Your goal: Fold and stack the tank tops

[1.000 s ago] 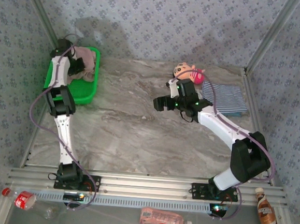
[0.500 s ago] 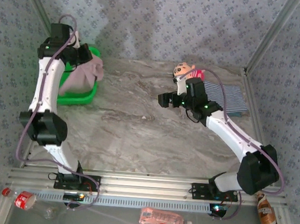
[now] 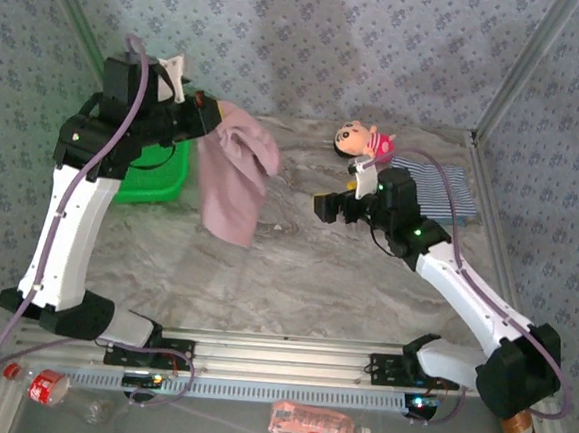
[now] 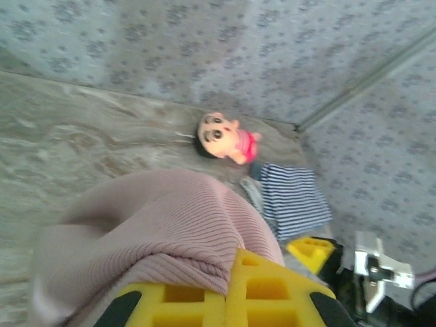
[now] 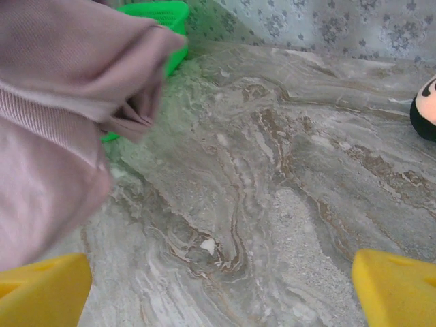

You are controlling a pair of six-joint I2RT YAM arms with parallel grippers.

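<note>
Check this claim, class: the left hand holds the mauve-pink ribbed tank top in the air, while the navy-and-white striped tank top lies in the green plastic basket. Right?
No. The navy-and-white striped tank top lies on the marble table beside the pink plush doll, not in the green plastic basket; the top external view shows it. The rest stands.
</note>
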